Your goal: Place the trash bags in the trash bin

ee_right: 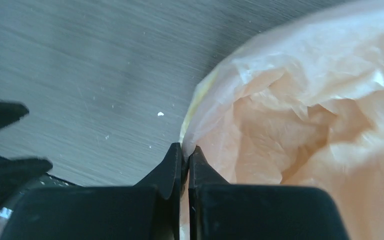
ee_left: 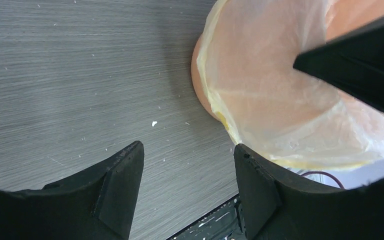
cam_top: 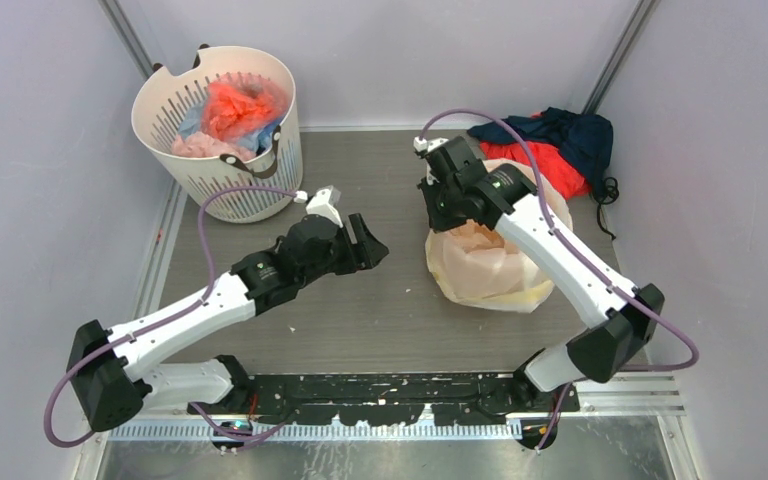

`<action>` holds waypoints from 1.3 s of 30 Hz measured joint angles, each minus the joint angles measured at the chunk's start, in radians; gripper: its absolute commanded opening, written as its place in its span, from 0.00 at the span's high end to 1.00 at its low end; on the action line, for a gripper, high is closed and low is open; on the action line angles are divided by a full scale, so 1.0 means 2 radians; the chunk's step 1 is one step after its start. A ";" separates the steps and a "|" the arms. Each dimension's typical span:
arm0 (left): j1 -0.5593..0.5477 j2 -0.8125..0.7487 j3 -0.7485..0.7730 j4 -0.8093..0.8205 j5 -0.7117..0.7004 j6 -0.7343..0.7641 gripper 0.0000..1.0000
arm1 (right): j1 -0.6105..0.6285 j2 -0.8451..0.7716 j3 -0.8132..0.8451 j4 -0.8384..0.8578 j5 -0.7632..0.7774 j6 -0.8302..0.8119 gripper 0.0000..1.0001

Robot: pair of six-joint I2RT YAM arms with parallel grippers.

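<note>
My right end effector (ee_right: 185, 150) is pinched shut on the edge of the yellow bag (cam_top: 480, 270), which drapes over the orange bin (ee_left: 197, 70) toward the table's (cam_top: 360, 310) right edge. My left end effector (ee_left: 188, 147) hangs open nearby. I'd push the film down inside slowly, bracing the bin against tipping.

Counted one trash bag (cam_top: 480, 270), one trash bin (ee_left: 197, 65), one white basket (cam_top: 222, 185) with three plastic bundles (cam_top: 235, 105) (red, pink, blue), one cloth heap (cam_top: 560, 145), one counter (cam_top: 360, 310). Pincers were two: left pincer (ee_left: 187, 150), right pincer (ee_right: 186, 152).
</note>
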 measured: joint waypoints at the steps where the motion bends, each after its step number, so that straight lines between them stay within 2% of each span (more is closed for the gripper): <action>1: 0.000 -0.002 0.000 -0.001 0.000 0.000 0.33 | 0.001 0.010 0.006 0.006 0.001 0.012 0.99; 6: 0.000 -0.016 -0.004 -0.010 -0.003 0.002 0.33 | 0.001 0.049 0.040 0.013 0.009 0.042 0.99; 10: 0.001 -0.034 -0.004 -0.019 -0.009 0.007 0.33 | 0.001 0.080 0.066 0.025 0.030 0.110 0.99; 21: 0.003 -0.071 -0.004 -0.040 -0.026 0.013 0.33 | 0.001 0.084 0.053 0.101 0.052 0.217 0.99; 22: 0.003 -0.071 -0.004 -0.040 -0.027 0.013 0.33 | 0.001 0.083 0.051 0.104 0.054 0.221 0.88; 23: 0.004 -0.071 -0.004 -0.040 -0.027 0.013 0.33 | 0.001 0.083 0.050 0.107 0.056 0.226 0.68; 26: 0.004 -0.069 -0.004 -0.040 -0.027 0.013 0.33 | 0.000 0.083 0.050 0.115 0.050 0.240 0.41; 27: 0.004 -0.067 -0.004 -0.040 -0.027 0.013 0.33 | 0.000 0.083 0.051 0.118 0.048 0.241 0.37; 33: 0.004 -0.036 0.005 -0.040 -0.023 0.013 0.33 | 0.001 0.076 0.057 0.108 0.047 0.193 0.36; 39: 0.004 -0.031 0.013 -0.038 -0.017 0.013 0.33 | 0.001 0.014 0.044 0.059 0.046 0.101 0.36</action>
